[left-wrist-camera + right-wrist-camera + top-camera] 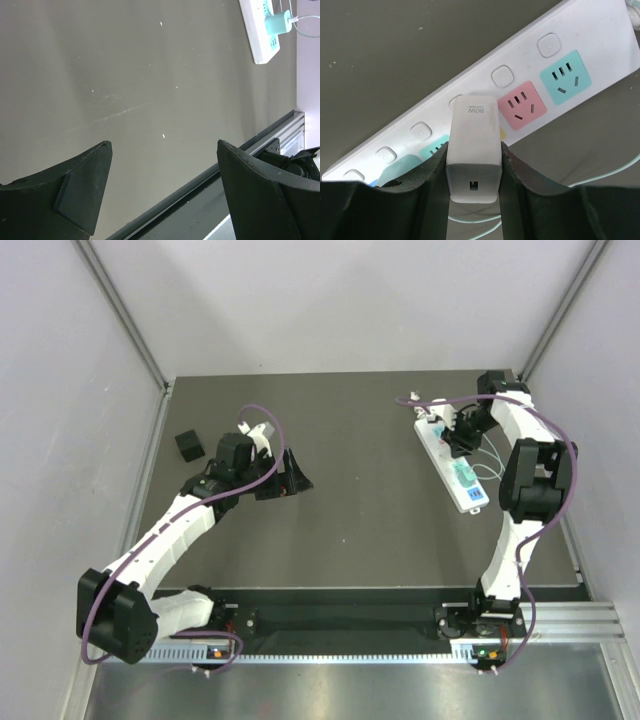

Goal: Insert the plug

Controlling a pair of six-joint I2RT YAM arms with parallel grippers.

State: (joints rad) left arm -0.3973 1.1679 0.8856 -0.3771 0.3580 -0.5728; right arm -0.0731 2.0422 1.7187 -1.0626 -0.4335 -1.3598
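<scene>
Gripping the white plug [474,125] between its fingers, the right tool [474,152] holds it over the power strip [530,65], just beside the pink socket [522,105]; the left tool [162,170] hangs open above the counter [125,75].

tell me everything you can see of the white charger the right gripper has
The white charger is a boxy block with rounded edges, matte plastic by its look, with grey "80W" print on its top face and a small rectangular port in the end facing the wrist camera. The right gripper clamps it, one black finger pressed on each side; its fingers are the only visible contact. It sits over the white power strip, just beside the pink socket. Its prongs are hidden, so whether it is seated cannot be told.
</scene>
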